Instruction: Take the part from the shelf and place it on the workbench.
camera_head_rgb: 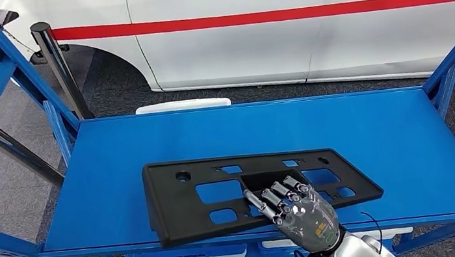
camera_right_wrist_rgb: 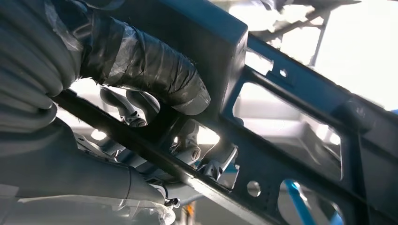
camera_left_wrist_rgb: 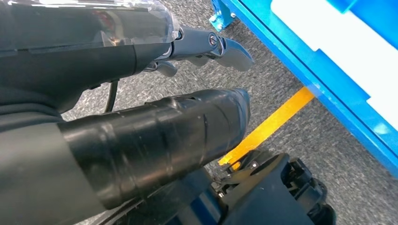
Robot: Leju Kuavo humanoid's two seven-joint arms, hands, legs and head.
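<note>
1. You are looking at the part [camera_head_rgb: 252, 191], a long flat black plastic panel with cut-out windows, held up above the blue shelf [camera_head_rgb: 396, 140] close to its front edge, with its near-left corner just overhanging that edge.
2. Your right hand [camera_head_rgb: 297, 208] is gripping the part at its near edge, a little right of the part's middle: the fingers [camera_head_rgb: 279, 194] are curling over the top into a recessed window, and in the right wrist view the taped thumb [camera_right_wrist_rgb: 155, 70] is pressing the underside of a bar.
3. Your left hand [camera_left_wrist_rgb: 141, 136] is hanging low beside the shelf, over grey carpet and a yellow floor line; it is holding nothing, and the fingers are bent.
4. The part is probably light and fairly stiff, though a panel this long and thin will likely flex and swing at the far ends.
5. The smooth plastic may be slippery, so hooking through a window, as you are doing, looks safer than pinching a plain edge.
6. Because your grip is sitting off the part's centre, expect the left end to droop when you are lifting; keep it level and clear of the shelf uprights [camera_head_rgb: 447, 75].
</note>
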